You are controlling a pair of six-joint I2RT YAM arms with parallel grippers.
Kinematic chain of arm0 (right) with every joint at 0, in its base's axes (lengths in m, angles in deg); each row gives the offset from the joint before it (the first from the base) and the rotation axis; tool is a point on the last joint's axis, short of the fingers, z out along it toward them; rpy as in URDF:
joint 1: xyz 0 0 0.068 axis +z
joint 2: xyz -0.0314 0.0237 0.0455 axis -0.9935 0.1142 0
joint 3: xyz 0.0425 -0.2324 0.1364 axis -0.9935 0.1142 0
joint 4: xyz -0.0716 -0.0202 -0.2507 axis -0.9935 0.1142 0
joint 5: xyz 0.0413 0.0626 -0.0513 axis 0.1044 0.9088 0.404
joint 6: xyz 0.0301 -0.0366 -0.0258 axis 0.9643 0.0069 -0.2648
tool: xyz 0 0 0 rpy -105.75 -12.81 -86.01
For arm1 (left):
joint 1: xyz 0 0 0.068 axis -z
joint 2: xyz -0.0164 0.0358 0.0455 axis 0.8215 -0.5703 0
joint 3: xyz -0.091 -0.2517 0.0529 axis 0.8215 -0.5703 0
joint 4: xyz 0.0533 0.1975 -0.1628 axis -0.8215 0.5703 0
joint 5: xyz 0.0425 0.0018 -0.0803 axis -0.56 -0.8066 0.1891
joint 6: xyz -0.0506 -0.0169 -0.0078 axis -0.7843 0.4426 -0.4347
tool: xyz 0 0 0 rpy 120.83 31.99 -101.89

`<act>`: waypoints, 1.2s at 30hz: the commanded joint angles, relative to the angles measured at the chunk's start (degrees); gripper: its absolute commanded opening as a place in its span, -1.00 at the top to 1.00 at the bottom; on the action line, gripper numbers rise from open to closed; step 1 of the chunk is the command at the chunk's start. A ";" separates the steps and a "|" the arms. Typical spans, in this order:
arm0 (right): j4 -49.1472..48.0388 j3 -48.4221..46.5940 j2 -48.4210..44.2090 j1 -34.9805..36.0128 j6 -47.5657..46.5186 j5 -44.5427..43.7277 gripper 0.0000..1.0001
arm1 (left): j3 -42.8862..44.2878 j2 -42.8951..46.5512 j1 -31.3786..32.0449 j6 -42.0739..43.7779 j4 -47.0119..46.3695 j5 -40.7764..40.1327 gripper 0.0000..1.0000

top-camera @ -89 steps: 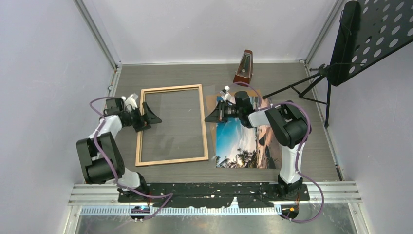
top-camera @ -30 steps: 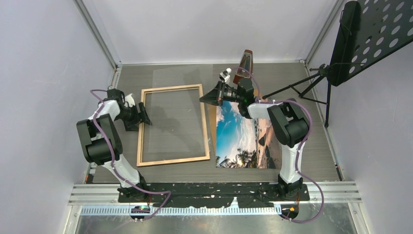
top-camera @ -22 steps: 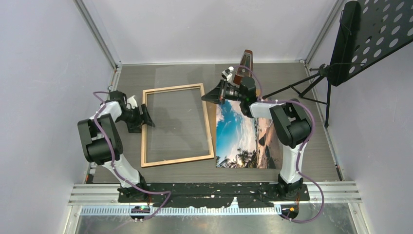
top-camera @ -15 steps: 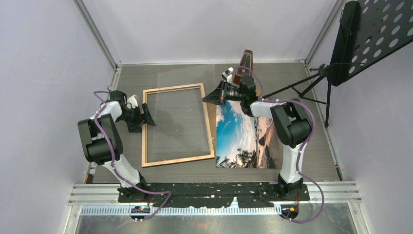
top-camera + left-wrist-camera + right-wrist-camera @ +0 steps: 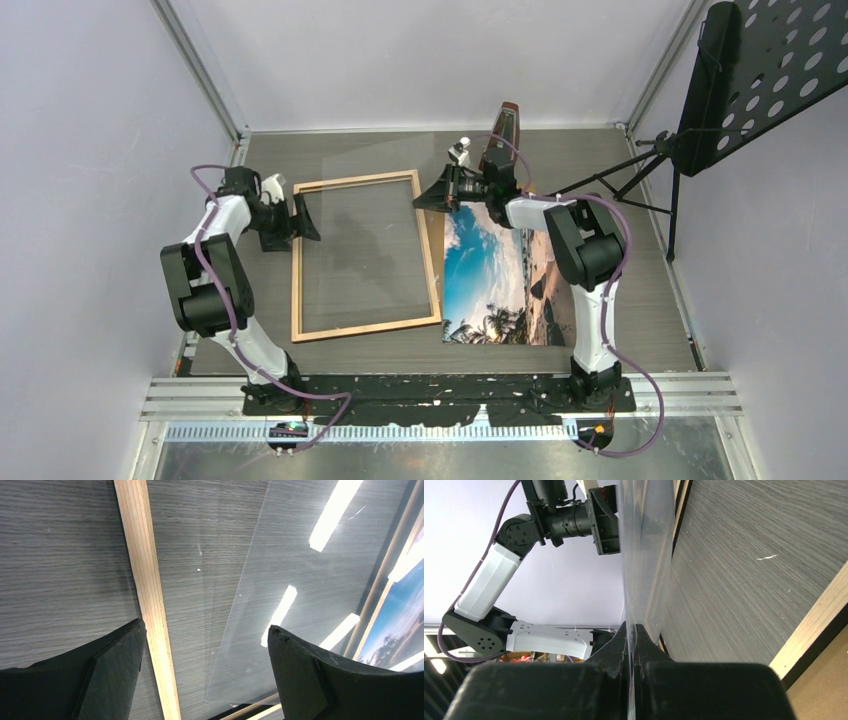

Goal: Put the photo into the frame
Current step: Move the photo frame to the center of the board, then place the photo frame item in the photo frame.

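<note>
On grey wood-grain table (image 5: 640,300), frame (image 5: 296,270) beside photo (image 5: 495,285), clear pane (image 5: 370,230) tilted, pale walls (image 5: 430,60)

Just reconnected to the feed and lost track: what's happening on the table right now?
The right gripper is shut on an edge of the clear pane, holding it over the frame. The left gripper is open above the frame's left rail, holding nothing. The photo lies face up right of the frame, not yet in.
</note>
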 commanded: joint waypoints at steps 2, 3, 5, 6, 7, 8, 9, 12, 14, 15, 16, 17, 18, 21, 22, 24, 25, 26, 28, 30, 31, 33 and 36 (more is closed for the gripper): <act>-6.78 -3.34 1.19 0.09 5.99 2.26 0.88 | 2.43 0.17 0.16 1.30 0.86 -0.28 -0.87; -8.12 -3.26 1.45 0.12 6.86 2.28 0.88 | 2.49 0.42 0.20 1.45 0.95 -0.34 -0.89; -11.98 -2.90 2.03 0.21 10.48 2.54 0.89 | 2.40 0.97 0.20 1.69 0.69 -0.33 -0.93; -14.65 -2.68 2.25 0.21 12.99 2.55 0.88 | 2.47 1.24 0.20 1.90 0.66 -0.30 -0.98; -15.74 -2.41 2.36 0.28 14.00 2.51 0.88 | 2.53 1.53 0.12 2.19 0.66 -0.29 -0.99; -17.39 -2.22 2.42 0.34 15.67 2.49 0.88 | 2.61 1.85 0.05 2.39 0.81 0.10 -0.99; -18.12 -1.94 2.45 0.45 16.31 2.45 0.88 | 2.76 2.13 -0.02 2.77 0.94 0.43 -0.99; -21.04 -1.56 2.85 0.84 19.10 2.43 0.88 | 3.38 3.09 -0.43 3.27 1.41 2.35 -0.99; -21.76 -1.28 3.08 1.02 19.75 2.32 0.88 | 4.06 3.68 -0.89 3.65 2.02 3.20 -0.99; -21.97 -1.09 3.13 1.21 20.00 2.30 0.88 | 4.35 4.03 -1.15 3.74 2.16 3.53 -0.99; -22.25 -0.96 3.27 1.41 20.10 2.21 0.88 | 4.66 4.51 -1.51 3.78 2.33 3.77 -0.99; -22.44 -0.88 3.40 1.52 20.36 2.14 0.88 | 4.97 4.89 -1.81 3.79 2.52 3.88 -0.99; -22.74 -0.75 3.65 1.77 20.46 2.08 0.88 | 5.30 5.20 -2.23 3.79 2.65 3.90 -0.99; -24.06 -0.80 4.58 2.34 21.66 1.88 0.88 | 6.47 5.70 -2.99 5.97 3.67 4.24 -0.99; -24.44 -0.86 4.76 2.64 21.90 1.86 0.88 | 7.01 5.75 -3.16 6.33 3.99 4.33 -0.99; -25.21 -1.01 5.43 3.26 22.57 1.70 0.88 | 7.14 5.83 -3.48 6.67 4.09 4.91 -0.99; -25.32 -1.04 5.78 3.45 22.60 1.65 0.88 | 7.04 5.81 -3.55 6.70 4.04 5.16 -0.99; -25.29 -1.21 5.97 3.77 22.59 1.56 0.88 | 6.89 5.79 -3.57 6.79 3.98 5.28 -0.99; -25.25 -1.48 6.69 4.22 22.39 1.53 0.88 | 6.44 5.50 -3.58 6.79 3.77 5.33 -0.99; -24.71 -1.68 7.20 4.43 21.46 1.48 0.88 | 5.59 4.87 -3.58 6.31 3.15 5.55 -0.99; -23.99 -1.79 7.39 4.46 21.01 1.49 0.88 | 5.02 4.43 -3.58 5.98 2.67 5.52 -0.98; -22.60 -1.88 7.59 4.52 19.64 1.46 0.88 | 3.95 3.84 -3.60 5.25 1.78 5.16 -0.97; -21.96 -1.70 7.81 4.60 18.92 1.56 0.88 | 2.17 3.44 -3.66 4.41 0.14 4.72 -0.93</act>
